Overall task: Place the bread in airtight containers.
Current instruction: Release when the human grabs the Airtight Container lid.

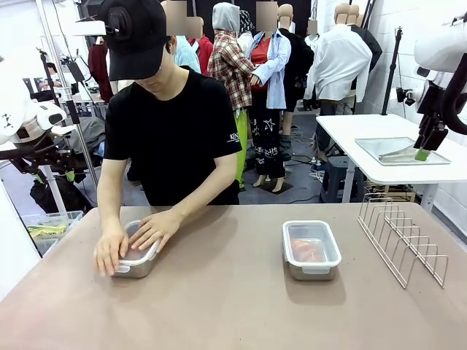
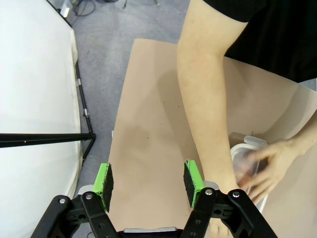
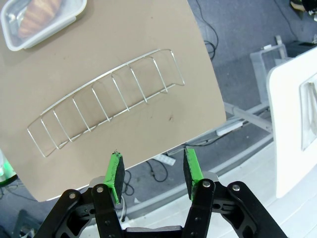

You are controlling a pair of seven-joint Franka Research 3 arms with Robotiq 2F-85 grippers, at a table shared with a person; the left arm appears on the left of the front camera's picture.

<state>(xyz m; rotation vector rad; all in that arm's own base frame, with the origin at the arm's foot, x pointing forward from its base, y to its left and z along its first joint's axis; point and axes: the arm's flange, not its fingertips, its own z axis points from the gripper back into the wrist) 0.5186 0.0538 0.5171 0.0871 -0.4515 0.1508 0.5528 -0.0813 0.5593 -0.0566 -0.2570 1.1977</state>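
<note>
My left gripper (image 2: 148,184) and right gripper (image 3: 152,171) both hang spread and empty. 1 lidded container (image 1: 311,249) holds bread (image 1: 306,250) mid-table; the person's hands (image 1: 131,239) press a lid onto the other container (image 1: 136,262).

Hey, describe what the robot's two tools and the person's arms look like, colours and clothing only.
Both tools, left tool and right tool, are black linkage frames with silver bolts, each ending in two flat fingers faced with bright green pads. The right arm has a glossy white shell with black joints. The person wears a black short-sleeved T-shirt with small white print on one sleeve, and a black cap.
</note>
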